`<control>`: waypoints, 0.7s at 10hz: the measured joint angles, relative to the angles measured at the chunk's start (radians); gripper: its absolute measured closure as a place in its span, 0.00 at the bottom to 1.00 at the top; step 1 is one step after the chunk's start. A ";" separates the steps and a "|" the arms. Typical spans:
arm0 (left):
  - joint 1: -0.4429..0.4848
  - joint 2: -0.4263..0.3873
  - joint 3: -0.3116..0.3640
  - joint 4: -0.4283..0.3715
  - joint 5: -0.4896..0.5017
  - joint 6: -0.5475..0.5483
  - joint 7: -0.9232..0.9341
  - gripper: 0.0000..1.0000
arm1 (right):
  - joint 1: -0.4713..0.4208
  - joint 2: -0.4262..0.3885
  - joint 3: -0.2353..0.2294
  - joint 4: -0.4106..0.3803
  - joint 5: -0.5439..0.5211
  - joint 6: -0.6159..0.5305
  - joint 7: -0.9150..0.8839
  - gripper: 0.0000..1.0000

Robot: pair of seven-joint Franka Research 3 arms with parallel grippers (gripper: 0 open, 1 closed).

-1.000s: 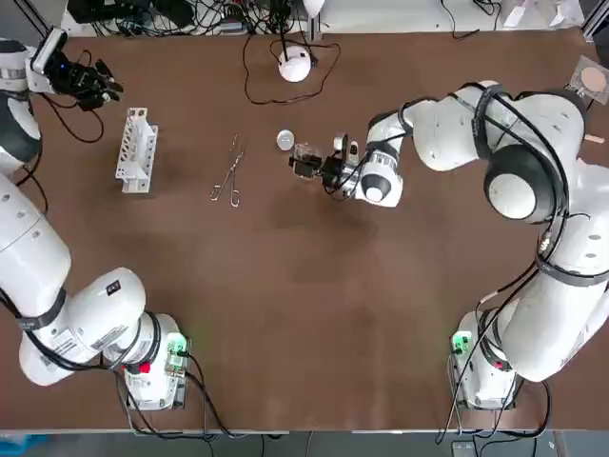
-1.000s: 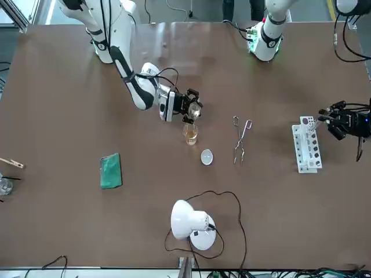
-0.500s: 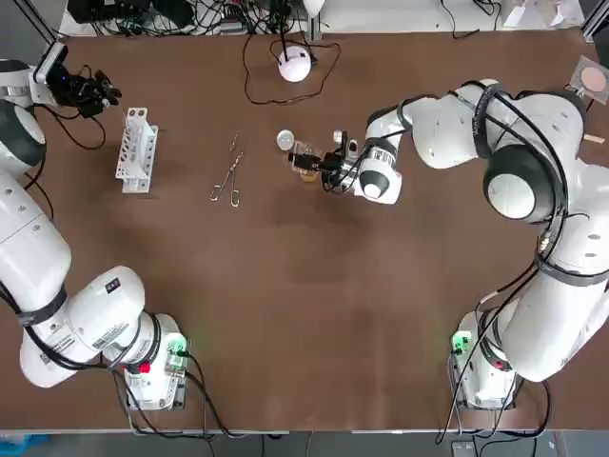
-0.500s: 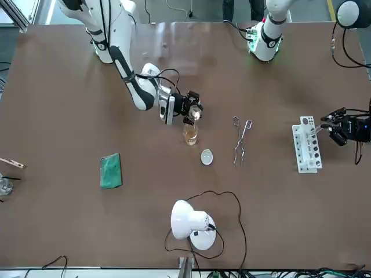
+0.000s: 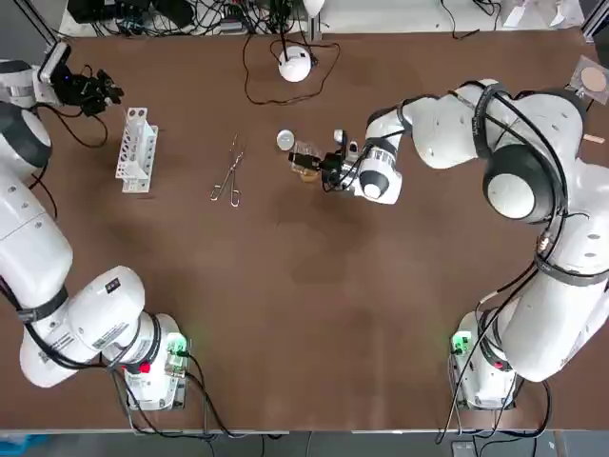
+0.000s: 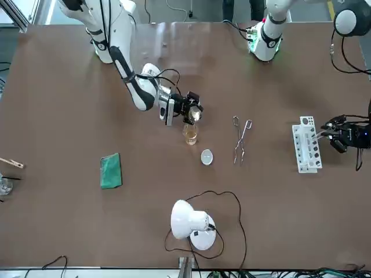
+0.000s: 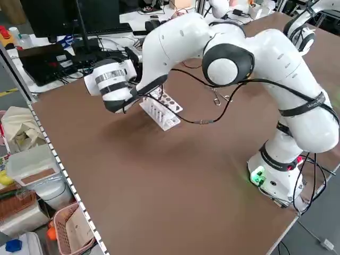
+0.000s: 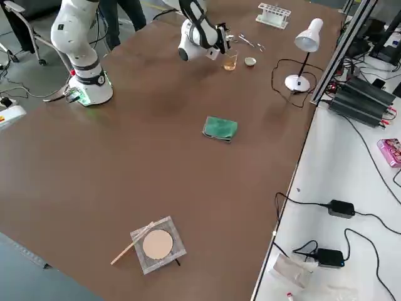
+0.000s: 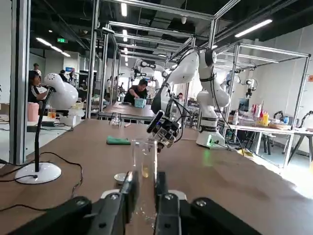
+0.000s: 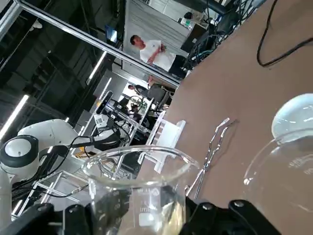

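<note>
My right gripper (image 10: 142,214) sits past mid-table, its fingers clamping a clear beaker above a glass beaker (image 6: 190,134) of amber liquid. The beaker is just beside the small round dish (image 5: 284,140) and near the tongs (image 5: 228,176). At the far left edge, my left gripper (image 9: 143,190) pinches an upright test tube (image 9: 144,156) beside the test tube rack (image 5: 136,149).

- Table (image 5: 285,286): plain brown.
- Right arm (image 5: 447,133) and left arm (image 5: 38,257): white shells, black joints.
- Right gripper (image 6: 194,113): black, clamping a clear held beaker (image 10: 139,191) with white print.
- Standing beaker (image 6: 190,135): clear, with amber liquid.
- Left gripper (image 9: 145,188): black, gripping a clear test tube (image 9: 144,156).
- Test tube rack (image 5: 136,149): white.
- Cloth (image 6: 111,171): green.
- Lamp (image 6: 188,223): white, with a black cable (image 6: 232,200).
- Tweezers (image 6: 240,139): silver.
- Wire gauze (image 8: 141,260): grey mesh with a tan round centre.
</note>
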 joint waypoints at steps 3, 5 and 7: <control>0.000 0.018 0.000 0.009 -0.001 0.007 0.000 0.78 | 0.001 0.000 0.000 0.005 0.000 0.010 0.035 0.62; 0.000 0.019 -0.001 0.014 -0.003 0.019 0.000 0.78 | 0.001 0.000 0.002 0.006 0.000 0.015 0.042 0.62; -0.001 0.024 -0.003 0.023 -0.005 0.020 0.000 0.78 | 0.001 -0.001 0.006 0.010 0.000 0.032 0.064 0.62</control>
